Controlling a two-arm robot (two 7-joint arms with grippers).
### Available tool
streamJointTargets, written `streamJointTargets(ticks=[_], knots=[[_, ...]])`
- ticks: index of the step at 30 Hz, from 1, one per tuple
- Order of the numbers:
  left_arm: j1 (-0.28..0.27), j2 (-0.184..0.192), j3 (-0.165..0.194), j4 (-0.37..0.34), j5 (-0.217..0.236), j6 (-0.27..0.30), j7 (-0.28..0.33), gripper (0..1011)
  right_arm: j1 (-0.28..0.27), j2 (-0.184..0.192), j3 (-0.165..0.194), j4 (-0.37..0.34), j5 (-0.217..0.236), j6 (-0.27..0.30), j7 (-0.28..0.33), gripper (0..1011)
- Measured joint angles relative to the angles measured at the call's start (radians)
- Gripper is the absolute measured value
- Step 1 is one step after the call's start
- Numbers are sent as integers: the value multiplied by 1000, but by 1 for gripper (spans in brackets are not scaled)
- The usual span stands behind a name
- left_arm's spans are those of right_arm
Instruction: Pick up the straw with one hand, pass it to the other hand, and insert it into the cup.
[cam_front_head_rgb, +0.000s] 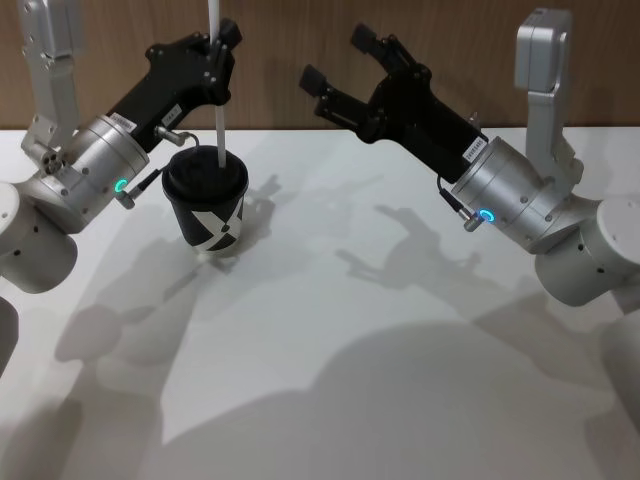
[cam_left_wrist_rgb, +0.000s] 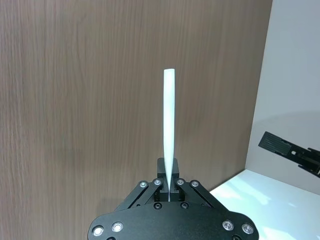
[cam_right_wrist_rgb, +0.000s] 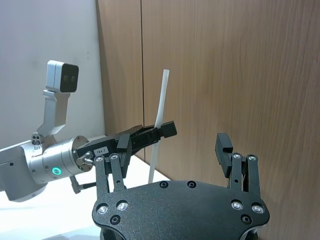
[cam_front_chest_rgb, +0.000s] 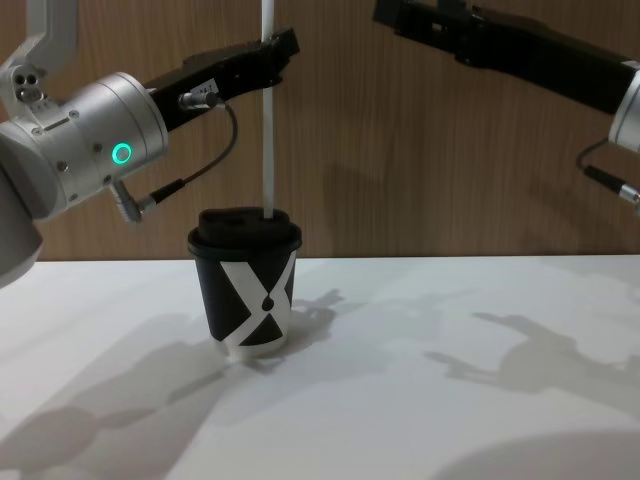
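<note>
left tool (cam_front_head_rgb: 217, 48) grips straw (cam_front_head_rgb: 218, 110) | tip in cup (cam_front_head_rgb: 208, 205) lid | right tool (cam_front_head_rgb: 342, 70) open

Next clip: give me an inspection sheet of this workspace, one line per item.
Surface: white table, arm shadows only.
Job's things: thin whitish plastic straw upright, lower end at the domed lid of the small black paper cup with white X band.
Clutter: nothing seen.
Grippers: left claw shut on the straw above the cup; right claw open, raised, apart from both.
Cables: black cable looping at the left wrist.
Surroundings: brown wood-panel wall behind.
</note>
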Motion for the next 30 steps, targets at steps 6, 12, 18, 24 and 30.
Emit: streamJointTargets(ticks=[6,12,18,24,30], knots=[[-5,-5,0,21,0,-2,-7,5,0,0,0,0,0,0,0,1001],[-11,-13,-2,44,-2,-11,-16,5,0,0,0,0,0,0,0,1001],[-13,-19,-5,61,-5,-17,-23,5,0,0,0,0,0,0,0,1001],[-13,-23,-6,70,-11,-16,-27,5,0,0,0,0,0,0,0,1001],[-12,-23,-5,72,-18,-6,-28,29,0,0,0,0,0,0,0,1001]])
